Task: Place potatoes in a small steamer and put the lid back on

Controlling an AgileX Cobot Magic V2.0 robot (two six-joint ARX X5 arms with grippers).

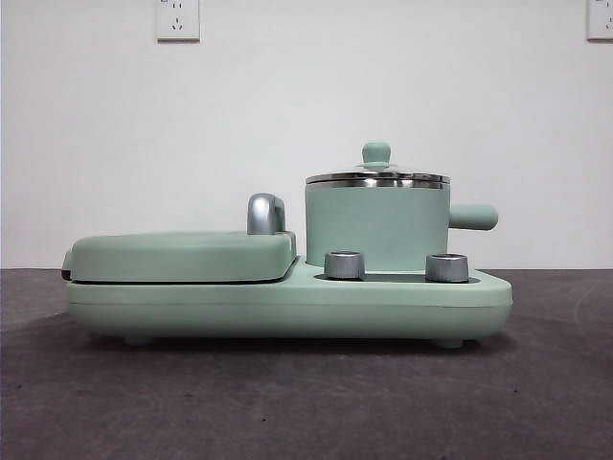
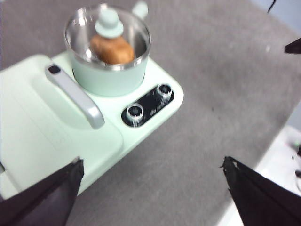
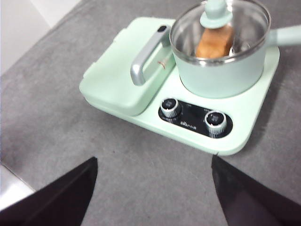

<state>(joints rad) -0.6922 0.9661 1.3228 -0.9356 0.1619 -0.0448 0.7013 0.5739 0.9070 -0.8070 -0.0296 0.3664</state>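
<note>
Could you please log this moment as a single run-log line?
potato: inside small steamer | lid: on steamer | left gripper: open, clear of appliance | right gripper: open, clear | stage: appears complete

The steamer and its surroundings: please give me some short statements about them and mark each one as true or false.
1. The potato lies inside the steamer. True.
2. The lid lies on the table beside the appliance. False: it sits on the steamer's rim, with its knob up.
3. The left tool holds the potato. False: it is open and empty, above the table, away from the steamer.
4. Two knobs are on the appliance in front of the steamer. True.
5. The griddle cover stands open. False: it is shut flat.
6. The right tool is open and holds nothing. True.
</note>
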